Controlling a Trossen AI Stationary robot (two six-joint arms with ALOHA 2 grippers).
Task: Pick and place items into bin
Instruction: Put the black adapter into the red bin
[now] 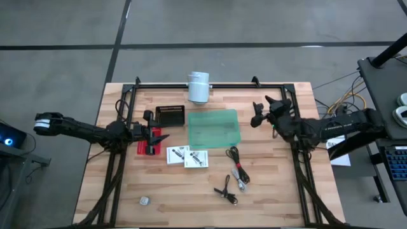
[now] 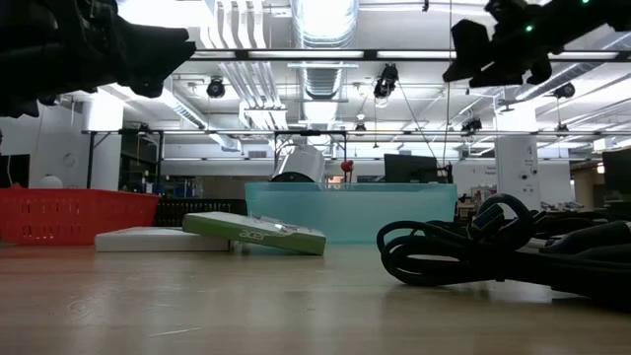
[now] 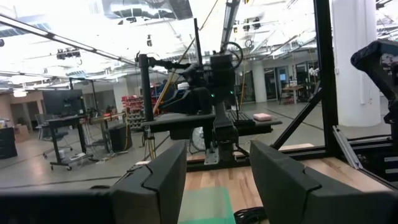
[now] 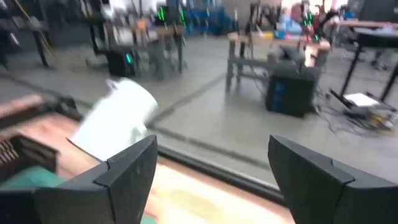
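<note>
The translucent green bin (image 1: 214,127) (image 2: 350,210) sits mid-table. Near of it, two thin white printed boxes overlap, the right one tilted up on the left one. Thin black cables (image 1: 236,166) (image 2: 493,247) lie coiled to their right, with a second small bundle (image 1: 226,189) closer to the near edge. A tiny grey ball (image 1: 144,201) rests by the near edge. No dark knob shows. My left gripper (image 1: 158,133) (image 3: 217,162) hangs open above a red basket, left of the bin. My right gripper (image 1: 257,116) (image 4: 211,168) is open, raised right of the bin.
A red basket (image 1: 147,143) (image 2: 69,215) and a black ribbed tray (image 1: 170,114) sit left of the bin. A white cylinder (image 1: 198,87) (image 4: 118,118) stands at the far edge on the black frame rail (image 1: 222,84). Bare wood lies along the near edge.
</note>
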